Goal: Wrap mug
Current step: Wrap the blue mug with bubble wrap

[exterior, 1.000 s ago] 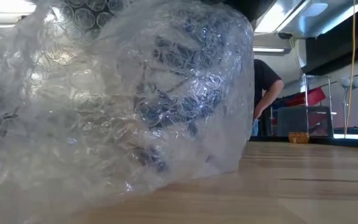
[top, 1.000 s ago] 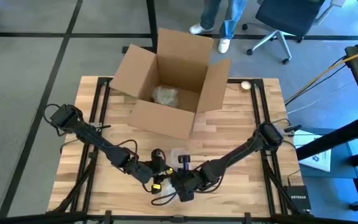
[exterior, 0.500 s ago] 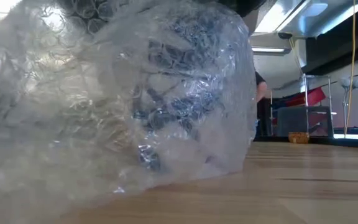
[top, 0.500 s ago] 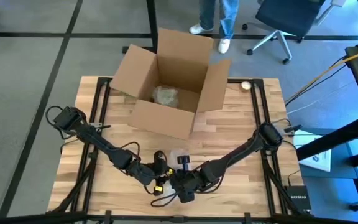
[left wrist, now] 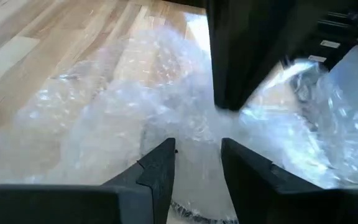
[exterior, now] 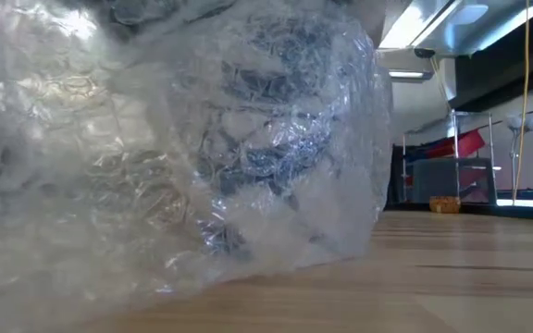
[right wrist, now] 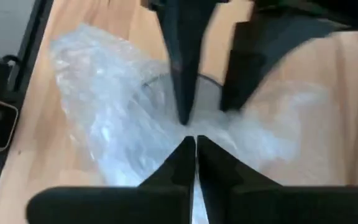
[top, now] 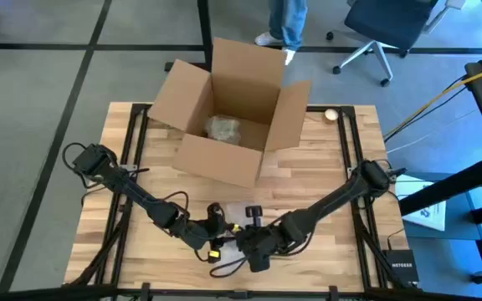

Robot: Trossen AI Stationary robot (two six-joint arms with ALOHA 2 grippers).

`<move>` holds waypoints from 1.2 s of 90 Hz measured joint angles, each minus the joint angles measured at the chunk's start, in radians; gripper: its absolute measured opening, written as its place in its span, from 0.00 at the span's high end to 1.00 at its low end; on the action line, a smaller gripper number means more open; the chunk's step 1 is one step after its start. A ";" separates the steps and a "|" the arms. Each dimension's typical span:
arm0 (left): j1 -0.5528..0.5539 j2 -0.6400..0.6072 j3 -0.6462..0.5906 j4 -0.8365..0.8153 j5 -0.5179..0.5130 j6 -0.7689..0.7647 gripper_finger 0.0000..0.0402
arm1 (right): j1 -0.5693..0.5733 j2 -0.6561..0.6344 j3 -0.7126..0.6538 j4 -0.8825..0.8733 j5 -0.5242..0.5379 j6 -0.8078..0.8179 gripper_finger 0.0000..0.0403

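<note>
high view: an open cardboard box (top: 228, 109) stands at the far side of the wooden table (top: 325, 171), flaps spread, with a pale crumpled bundle (top: 222, 128) lying on its floor (what it holds cannot be made out). at the near edge both arms meet over a sheet of bubble wrap (exterior: 183, 157). the left gripper (left wrist: 197, 171) has its fingers slightly parted with wrap between them. the right gripper (right wrist: 196, 152) has its fingers pressed together, with nothing between them, above the wrap. the mug (exterior: 266, 129) shows only as a dark blue shape through the plastic in the low view, near the table's front edge; its outline is hard to trace. a person's legs (top: 289, 21) are cut off at the frame's top.
</note>
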 joint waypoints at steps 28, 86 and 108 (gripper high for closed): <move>0.000 0.001 -0.001 0.002 -0.001 0.000 0.71 | -0.029 -0.002 -0.011 0.057 0.037 0.001 1.00; -0.084 -0.158 -0.003 -0.068 0.057 -0.084 0.71 | -0.060 0.129 -0.035 0.137 -0.091 -0.008 1.00; -0.163 -0.075 -0.003 -0.131 0.142 -0.211 0.71 | -0.067 0.130 -0.035 0.138 -0.088 -0.024 1.00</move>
